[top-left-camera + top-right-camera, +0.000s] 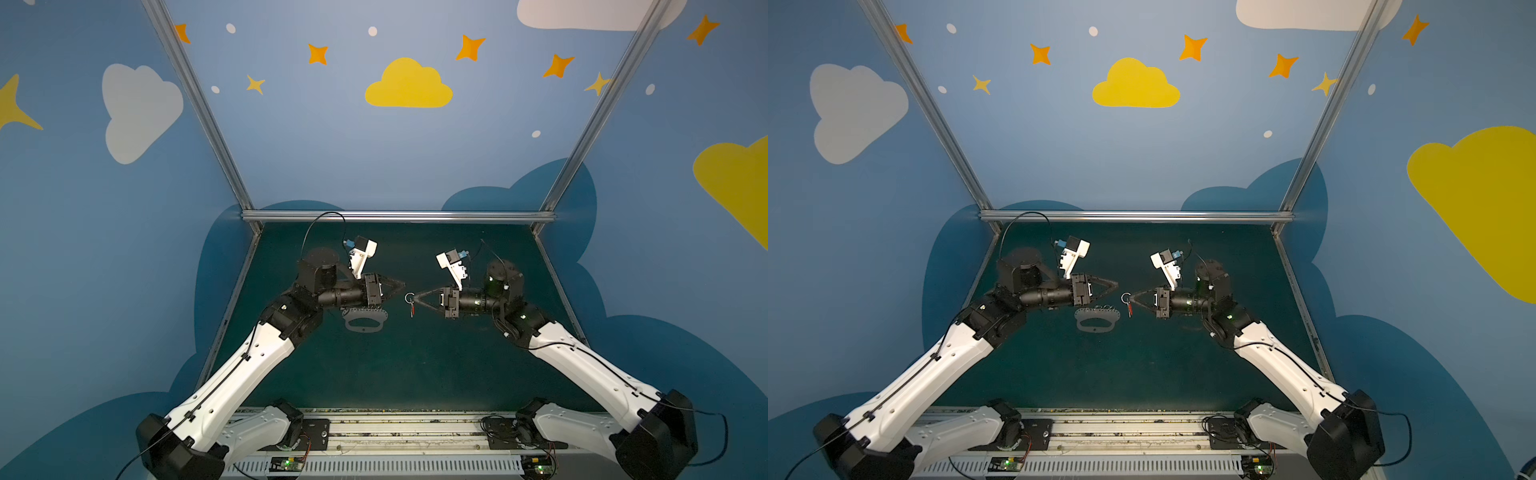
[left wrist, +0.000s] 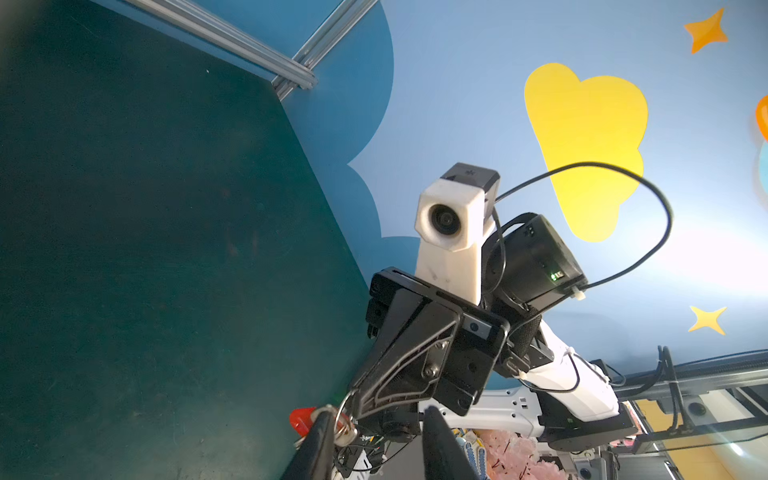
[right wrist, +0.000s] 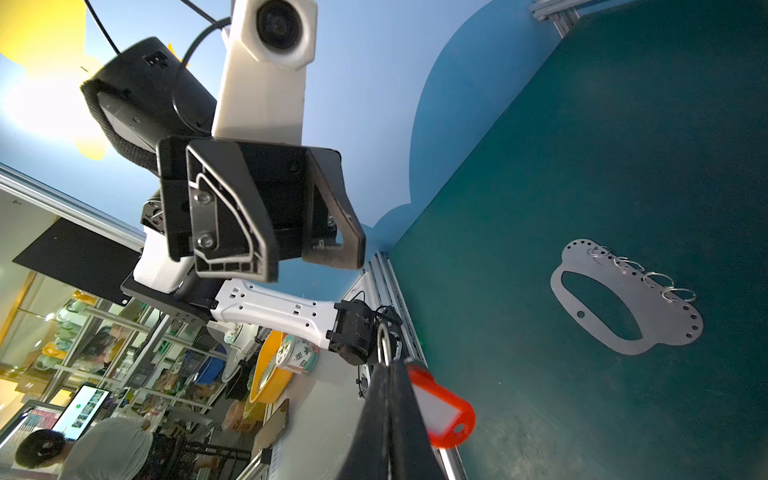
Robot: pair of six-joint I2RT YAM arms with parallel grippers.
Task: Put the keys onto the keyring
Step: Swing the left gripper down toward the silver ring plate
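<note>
A dark green tabletop (image 1: 415,365) is seen, and on it a grey holed plate (image 3: 660,320) is laid, with spare rings (image 3: 654,278) threaded along one edge. The left gripper (image 1: 402,286) is held near the plate, jaws spread. Facing it, the right gripper (image 1: 417,297) has its jaws pinched on the keyring (image 1: 409,297), raised between the two grippers. The keys (image 3: 442,411) are hung below the keyring. Nothing can be read on the red tag's white insert.
</note>
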